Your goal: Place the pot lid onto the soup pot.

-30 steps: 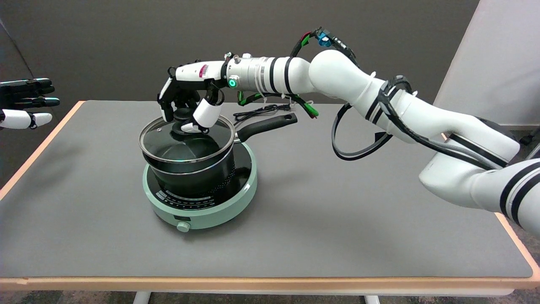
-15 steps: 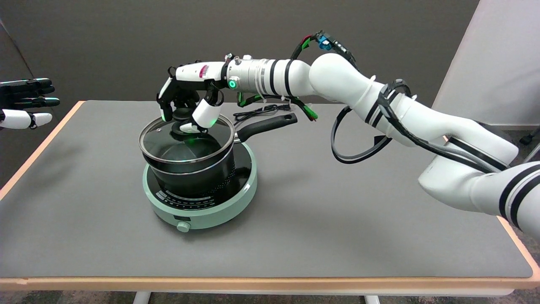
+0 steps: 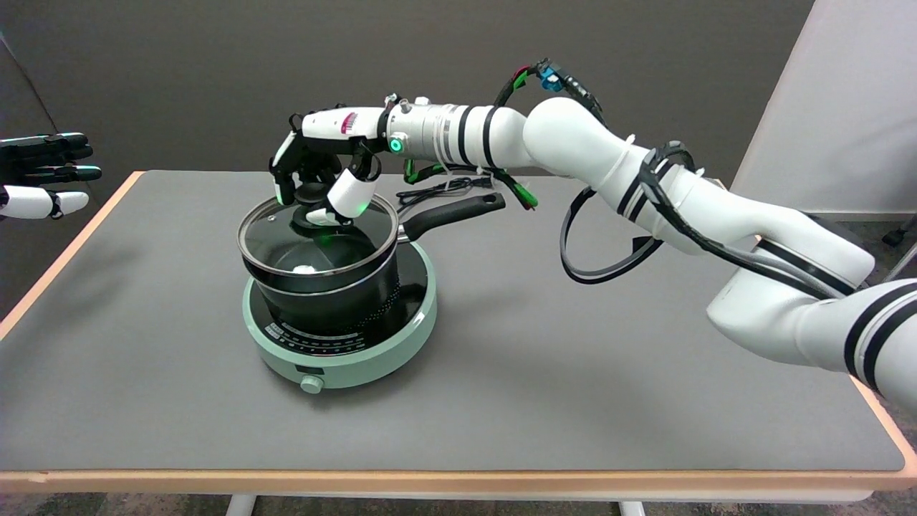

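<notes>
The black soup pot (image 3: 337,295) stands on a pale green induction cooker (image 3: 372,352) at the table's left middle. Its long black handle (image 3: 453,211) points right. The glass pot lid (image 3: 283,240) with a metal rim lies on the pot's mouth, about level. My right hand (image 3: 319,170) reaches in from the right and hangs over the lid's centre. Its fingers curl down around the black knob (image 3: 312,192), thumb on the near side and the others on the far side. The knob's base is partly hidden by the thumb.
A black power cable (image 3: 438,189) lies coiled behind the pot handle. The idle left hand (image 3: 43,172) hovers at the far left, off the grey table (image 3: 573,373). A loop of arm cabling (image 3: 602,251) hangs above the table to the right of the pot.
The wrist and forearm have sunk slightly. The fingers stay around the knob and the lid stays on the pot.
</notes>
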Tool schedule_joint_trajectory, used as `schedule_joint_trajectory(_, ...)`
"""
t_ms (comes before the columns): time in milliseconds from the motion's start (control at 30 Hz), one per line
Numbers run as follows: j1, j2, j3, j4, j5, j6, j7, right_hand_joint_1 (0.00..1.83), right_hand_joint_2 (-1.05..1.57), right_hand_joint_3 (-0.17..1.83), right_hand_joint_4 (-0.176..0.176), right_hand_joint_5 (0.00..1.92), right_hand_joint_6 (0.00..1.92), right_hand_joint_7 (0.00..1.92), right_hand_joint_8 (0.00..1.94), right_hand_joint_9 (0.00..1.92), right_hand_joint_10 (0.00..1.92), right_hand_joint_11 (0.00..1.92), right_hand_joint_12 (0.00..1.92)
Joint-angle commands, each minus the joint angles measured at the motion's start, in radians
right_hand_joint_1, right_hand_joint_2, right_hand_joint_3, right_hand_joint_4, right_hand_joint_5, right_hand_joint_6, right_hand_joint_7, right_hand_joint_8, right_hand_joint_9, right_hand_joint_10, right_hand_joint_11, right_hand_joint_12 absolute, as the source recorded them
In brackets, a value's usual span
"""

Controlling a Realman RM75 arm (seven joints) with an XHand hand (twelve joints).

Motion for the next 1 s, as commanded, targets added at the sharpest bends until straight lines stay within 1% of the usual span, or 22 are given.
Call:
schedule_joint_trajectory(33, -0.035, -0.012, 0.036, -0.02, -0.013, 0.015, -0.002, 1.03, 0.74, 0.88, 0.176, 0.76, 0.75, 0.95, 0.57, 0.81, 1.27, 0.46, 1.8)
schedule_joint_trajectory(200, -0.044, -0.011, 0.054, -0.023, -0.017, 0.018, -0.001, 1.03, 0.74, 0.88, 0.176, 0.76, 0.75, 0.95, 0.58, 0.81, 1.27, 0.47, 1.8)
schedule_joint_trajectory(433, -0.038, -0.012, 0.043, -0.006, -0.013, 0.012, -0.002, 1.04, 0.73, 0.88, 0.176, 0.76, 0.75, 0.95, 0.58, 0.81, 1.27, 0.47, 1.8)
schedule_joint_trajectory(600, -0.042, -0.011, 0.055, 0.009, -0.017, 0.006, -0.002, 1.03, 0.71, 0.92, 0.176, 0.76, 0.75, 0.94, 0.6, 0.81, 1.29, 0.46, 1.81)
schedule_joint_trajectory(700, -0.05, -0.006, 0.068, 0.03, -0.045, 0.004, -0.002, 1.03, 0.71, 0.9, 0.176, 0.76, 0.74, 0.94, 0.59, 0.81, 1.29, 0.45, 1.81)
schedule_joint_trajectory(767, -0.055, -0.002, 0.077, 0.052, -0.075, 0.004, 0.003, 1.06, 0.67, 0.94, 0.176, 0.75, 0.74, 0.93, 0.62, 0.82, 1.27, 0.43, 1.83)
schedule_joint_trajectory(833, -0.06, 0.001, 0.084, 0.067, -0.094, 0.001, 0.006, 1.04, 0.7, 0.9, 0.176, 0.76, 0.73, 0.95, 0.59, 0.81, 1.29, 0.44, 1.82)
schedule_joint_trajectory(1000, -0.071, 0.005, 0.096, 0.09, -0.107, 0.0, 0.007, 1.04, 0.69, 0.9, 0.174, 0.75, 0.71, 0.95, 0.58, 0.81, 1.29, 0.43, 1.82)
